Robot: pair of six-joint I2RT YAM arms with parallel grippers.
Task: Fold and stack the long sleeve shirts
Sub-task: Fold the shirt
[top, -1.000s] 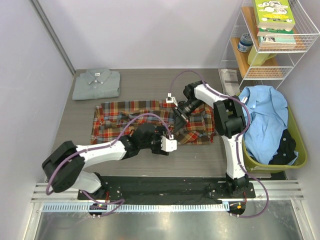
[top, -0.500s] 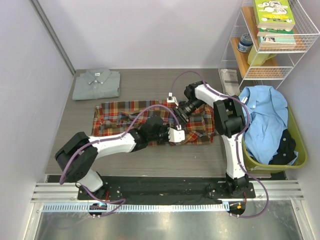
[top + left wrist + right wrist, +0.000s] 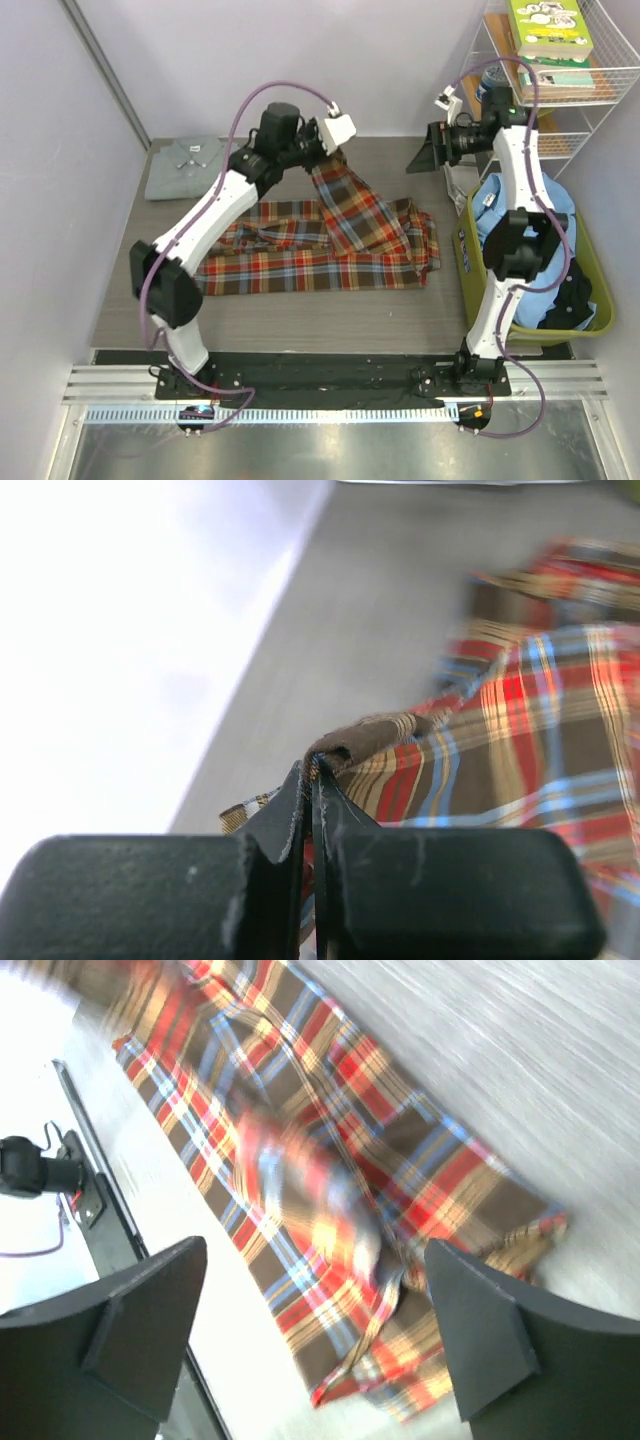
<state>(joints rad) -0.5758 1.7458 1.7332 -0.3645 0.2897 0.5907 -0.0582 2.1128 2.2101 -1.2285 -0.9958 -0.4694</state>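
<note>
Top external | folding: plaid shirt (image 3: 330, 250), lying on the desk (image 3: 300, 315), is being held up by one edge in the clamped left claw (image 3: 320, 155) | right claw (image 3: 421, 158) is being held wide, empty | next, judged: laying edge across.

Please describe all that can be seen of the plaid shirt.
The plaid shirt is soft woven cloth, checked red-orange, brown and blue. Most of it lies spread and wrinkled on the grey table. One strip rises from it, pinched at its edge by the shut left gripper above the table's far side.

Spread shirt (image 3: 300, 270) mid-table, folded shirt (image 3: 192, 167) behind-left, basket (image 3: 603, 295) right
</note>
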